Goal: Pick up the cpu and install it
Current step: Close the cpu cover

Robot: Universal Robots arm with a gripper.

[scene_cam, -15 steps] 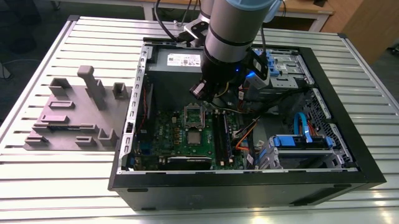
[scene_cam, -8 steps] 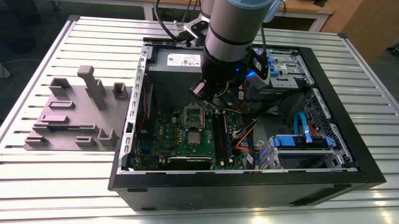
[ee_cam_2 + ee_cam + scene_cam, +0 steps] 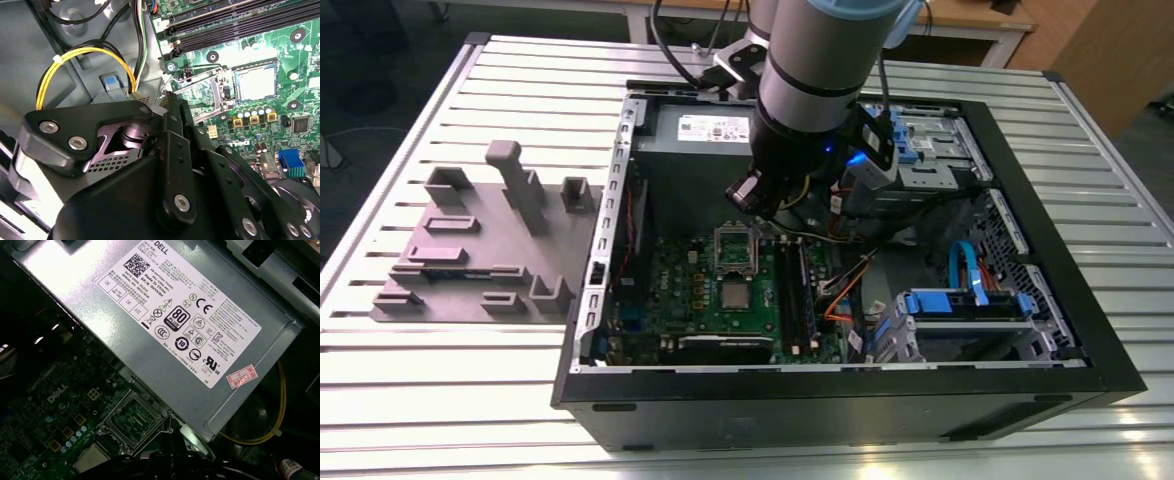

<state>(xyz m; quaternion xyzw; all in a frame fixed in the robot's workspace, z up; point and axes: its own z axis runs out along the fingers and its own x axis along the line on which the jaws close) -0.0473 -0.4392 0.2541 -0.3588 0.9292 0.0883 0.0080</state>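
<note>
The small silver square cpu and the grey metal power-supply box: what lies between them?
The rectangular metal socket frame with a dark centre lies between the cpu and the power-supply box, as the first wrist view shows.

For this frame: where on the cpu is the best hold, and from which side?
Probably its two opposite thin edges, approached straight from above. The cpu lies flat, shiny top up, on the green motherboard beside the socket frame, so only its rim offers purchase.
</note>
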